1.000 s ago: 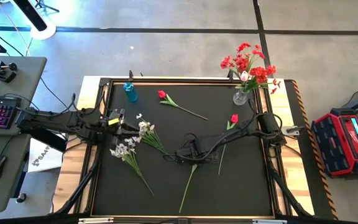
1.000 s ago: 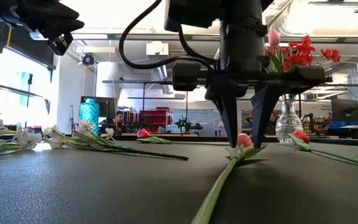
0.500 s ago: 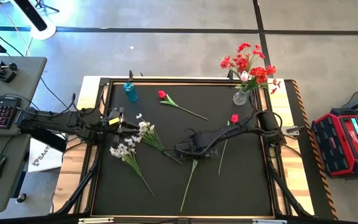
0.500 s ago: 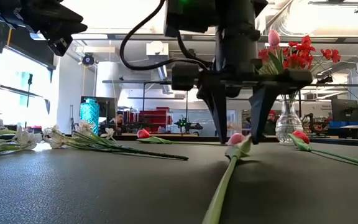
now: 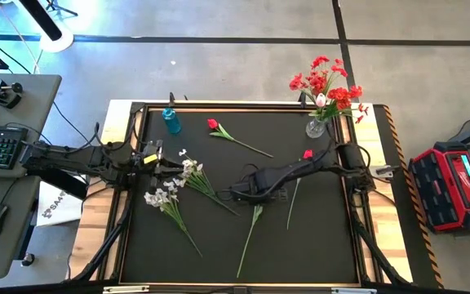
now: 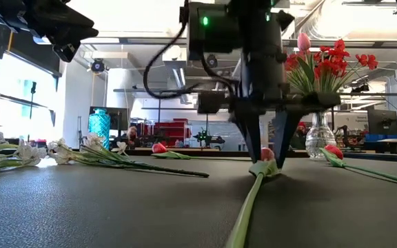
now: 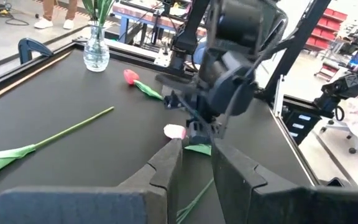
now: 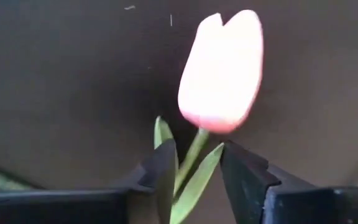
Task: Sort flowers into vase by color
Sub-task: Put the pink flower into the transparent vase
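A pale pink tulip (image 8: 222, 65) lies on the black mat, its green stem (image 5: 247, 241) running toward the near edge. My right gripper (image 6: 267, 153) stands over its head end, pointing down, open around it. My left gripper (image 7: 196, 155) hovers open by a narrow gap and empty, above the white blossom sprays (image 5: 188, 173) at the mat's left. Two single red buds (image 5: 212, 124) (image 5: 307, 154) lie on the mat. A glass vase (image 5: 316, 127) at the far right holds red sprays (image 5: 325, 82) and a pink tulip. My right gripper has the tulip's stem and its two leaves just below the flower head (image 8: 191, 158) between its two open fingers. The fingers come from above, pointing down, and lie across the stem. The long stem (image 6: 247, 207) lies on the mat.
A blue bottle-shaped vase (image 5: 170, 121) stands at the far left of the mat. A second white spray (image 5: 163, 198) lies near the left edge. The mat has a raised frame (image 5: 357, 245). A desk with a keyboard stands left of the table, a red case to the right.
My right gripper has gone a little toward the far edge and its fingers have closed in on the tulip just below the head. The tulip's head end has shifted slightly with it; the stem stays on the mat.
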### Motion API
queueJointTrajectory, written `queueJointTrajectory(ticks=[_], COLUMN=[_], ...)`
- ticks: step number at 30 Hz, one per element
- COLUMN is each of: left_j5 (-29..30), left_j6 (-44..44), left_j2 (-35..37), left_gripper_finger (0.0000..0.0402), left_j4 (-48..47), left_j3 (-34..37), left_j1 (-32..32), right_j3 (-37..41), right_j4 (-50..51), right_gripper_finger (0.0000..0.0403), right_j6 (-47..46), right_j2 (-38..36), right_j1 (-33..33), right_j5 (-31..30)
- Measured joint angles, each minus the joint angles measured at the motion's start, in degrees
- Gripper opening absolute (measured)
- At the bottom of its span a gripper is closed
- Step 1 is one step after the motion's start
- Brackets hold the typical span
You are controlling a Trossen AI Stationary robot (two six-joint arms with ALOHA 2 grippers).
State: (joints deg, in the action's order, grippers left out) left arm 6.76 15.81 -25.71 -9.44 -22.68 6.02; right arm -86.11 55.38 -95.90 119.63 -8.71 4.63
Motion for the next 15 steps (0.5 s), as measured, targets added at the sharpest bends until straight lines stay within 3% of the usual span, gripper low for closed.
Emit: queueJointTrajectory(ticks=[7, 15], left_j5=[0.0, 0.0], left_j6=[1.0, 2.1], left_j2=[0.0, 0.0], left_gripper_finger=[0.0074, 0.0074], left_j4=[-1.8, -3.4], left_j3=[0.0, 0.0], left_j1=[0.0, 0.0], right_j3=[3.4, 3.7], right_j4=[-5.6, -6.2], right_gripper_finger=[0.0079, 0.0005], right_j6=[0.8, 1.9], right_j2=[-0.4, -1.7], right_j1=[0.3, -0.1], right_j5=[1.5, -1.3])
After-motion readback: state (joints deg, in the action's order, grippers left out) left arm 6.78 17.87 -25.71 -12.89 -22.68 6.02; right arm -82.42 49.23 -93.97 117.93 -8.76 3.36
